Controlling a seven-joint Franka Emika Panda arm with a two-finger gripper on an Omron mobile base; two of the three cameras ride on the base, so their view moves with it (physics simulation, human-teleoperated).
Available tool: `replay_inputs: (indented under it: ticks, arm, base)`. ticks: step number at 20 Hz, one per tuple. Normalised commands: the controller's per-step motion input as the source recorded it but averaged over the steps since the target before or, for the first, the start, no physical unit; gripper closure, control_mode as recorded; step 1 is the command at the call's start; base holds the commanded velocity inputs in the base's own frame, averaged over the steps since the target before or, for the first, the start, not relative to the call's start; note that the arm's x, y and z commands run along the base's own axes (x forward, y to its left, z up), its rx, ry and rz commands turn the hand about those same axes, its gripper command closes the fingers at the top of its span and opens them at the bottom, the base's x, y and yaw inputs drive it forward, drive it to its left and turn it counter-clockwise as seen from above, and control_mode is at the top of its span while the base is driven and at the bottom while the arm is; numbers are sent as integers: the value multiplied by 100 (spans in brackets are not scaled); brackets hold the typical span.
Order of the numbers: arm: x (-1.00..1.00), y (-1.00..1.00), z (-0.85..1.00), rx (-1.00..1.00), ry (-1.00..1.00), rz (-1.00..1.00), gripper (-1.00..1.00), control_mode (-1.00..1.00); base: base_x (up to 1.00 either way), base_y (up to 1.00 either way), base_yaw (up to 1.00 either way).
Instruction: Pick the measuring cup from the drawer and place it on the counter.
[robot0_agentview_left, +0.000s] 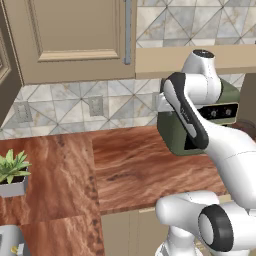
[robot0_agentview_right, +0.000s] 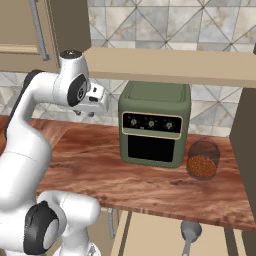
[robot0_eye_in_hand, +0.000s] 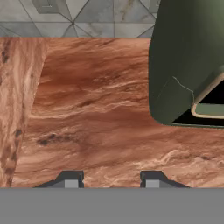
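The measuring cup, small, grey and round with its flat handle pointing toward me, lies in the open beige drawer below the counter's front edge. The reddish-brown counter spreads wide under the arm. My gripper hangs high above the counter, left of the green oven and well away from the cup. In the hand view the gripper is open, its two dark fingertips wide apart with bare wood beneath them.
A green oven stands on the counter under a beige shelf. A glass jar with brown contents stands to its right. A potted plant stands at the far left. Tiled wall and upper cabinets are behind.
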Motion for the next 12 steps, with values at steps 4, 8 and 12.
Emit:
replay_inputs:
  ticks: [4, 8, 12]
  arm:
    - [-31, -6, 0, 0, 0, -1, -100, -100]
    - [-96, -44, -2, 7, -6, -12, -100, -100]
    - [-100, -84, -6, 16, -3, -20, -100, -100]
  base:
    - [0, 0, 0]
    - [0, 0, 0]
    - [0, 0, 0]
